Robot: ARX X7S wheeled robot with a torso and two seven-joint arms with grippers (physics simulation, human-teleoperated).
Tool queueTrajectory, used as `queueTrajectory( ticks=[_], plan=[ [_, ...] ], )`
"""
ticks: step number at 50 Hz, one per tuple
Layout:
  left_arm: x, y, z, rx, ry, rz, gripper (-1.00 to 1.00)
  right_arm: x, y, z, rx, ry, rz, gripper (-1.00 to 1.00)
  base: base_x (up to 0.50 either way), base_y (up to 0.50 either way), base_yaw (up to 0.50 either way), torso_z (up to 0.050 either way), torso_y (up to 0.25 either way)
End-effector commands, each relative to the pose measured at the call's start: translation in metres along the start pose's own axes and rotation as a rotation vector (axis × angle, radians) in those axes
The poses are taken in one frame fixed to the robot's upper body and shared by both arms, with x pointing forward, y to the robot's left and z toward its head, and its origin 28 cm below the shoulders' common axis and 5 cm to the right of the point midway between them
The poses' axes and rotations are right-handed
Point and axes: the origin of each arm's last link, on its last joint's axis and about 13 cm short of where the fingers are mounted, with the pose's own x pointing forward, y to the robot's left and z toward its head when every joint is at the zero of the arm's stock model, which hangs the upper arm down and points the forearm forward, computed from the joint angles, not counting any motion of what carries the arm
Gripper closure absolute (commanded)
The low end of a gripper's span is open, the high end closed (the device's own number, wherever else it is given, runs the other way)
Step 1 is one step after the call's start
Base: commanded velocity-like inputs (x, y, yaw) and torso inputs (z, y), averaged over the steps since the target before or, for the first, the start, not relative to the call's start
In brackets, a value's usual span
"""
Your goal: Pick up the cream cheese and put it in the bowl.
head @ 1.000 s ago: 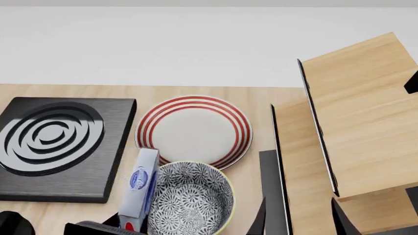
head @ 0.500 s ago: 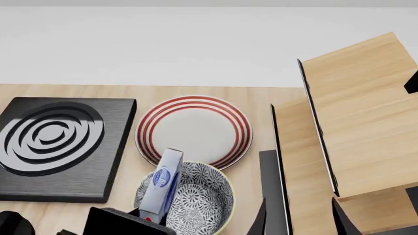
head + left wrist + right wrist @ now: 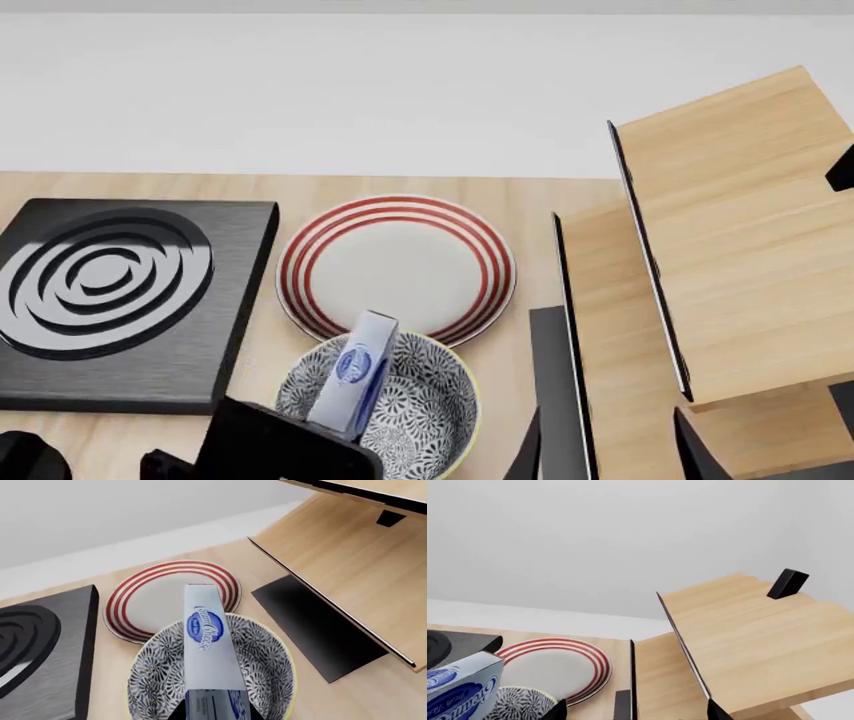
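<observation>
The cream cheese (image 3: 207, 640), a light blue-grey box with a dark blue oval logo, stands tilted over the inside of the black-and-white floral bowl (image 3: 270, 665). My left gripper (image 3: 212, 713) is shut on the box's lower end. In the head view the cream cheese (image 3: 355, 372) leans over the left half of the bowl (image 3: 430, 412), with my left arm (image 3: 280, 448) below it. My right gripper (image 3: 637, 713) is open and empty, to the right of the bowl. The right wrist view shows the box (image 3: 457, 690) and the bowl's edge (image 3: 517, 702).
A flat white plate with red rings (image 3: 396, 262) lies just behind the bowl. A black burner slab (image 3: 114, 295) lies to the left. A wooden cabinet with an open door (image 3: 734, 250) and a dark panel (image 3: 554, 385) stand to the right.
My left gripper has carried the cream cheese to the right, from beside the bowl's left rim to over the bowl's inside. The right arm has not moved.
</observation>
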Motion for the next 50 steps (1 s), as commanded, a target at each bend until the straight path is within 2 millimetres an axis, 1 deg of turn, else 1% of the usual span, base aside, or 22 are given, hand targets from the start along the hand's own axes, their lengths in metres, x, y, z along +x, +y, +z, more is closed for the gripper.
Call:
queueTrajectory(
  ticks=[1,4,10,12,16,34,42,50],
  plan=[
    [0.009,0.002,0.005,0.002,0.009,-0.013,1.00,0.000,0.001,-0.001,-0.003,0.003,0.002,-1.00,0.00,0.00,0.00,0.000,0.000],
    [0.011,0.002,0.010,0.007,0.006,-0.022,1.00,-0.001,0.001,-0.002,-0.001,0.004,0.004,-1.00,0.00,0.00,0.00,0.000,0.003],
    [0.017,0.002,0.010,0.009,0.017,-0.044,1.00,0.000,0.001,-0.002,-0.001,0.007,0.003,-1.00,0.00,0.00,0.00,0.000,0.000],
    [0.019,0.002,0.010,-0.023,0.021,-0.075,1.00,0.000,0.001,-0.002,-0.001,0.006,0.002,-1.00,0.00,0.00,0.00,0.000,0.000],
    [0.022,0.002,0.010,0.003,0.031,-0.064,1.00,0.000,0.002,-0.002,-0.002,0.008,0.008,-1.00,0.00,0.00,0.00,0.000,0.000],
    [0.019,0.004,0.008,-0.015,0.029,-0.057,1.00,0.001,0.002,0.000,-0.009,0.005,0.009,-1.00,0.00,0.00,0.00,0.001,0.001],
    [0.023,0.005,0.003,-0.019,0.046,-0.058,1.00,0.000,0.003,-0.001,-0.009,0.005,0.012,-1.00,0.00,0.00,0.00,0.000,0.001],
    [0.026,0.006,0.002,-0.026,0.060,-0.070,1.00,0.000,0.004,-0.003,-0.010,0.011,0.016,-1.00,0.00,0.00,0.00,0.000,0.000]
  ],
)
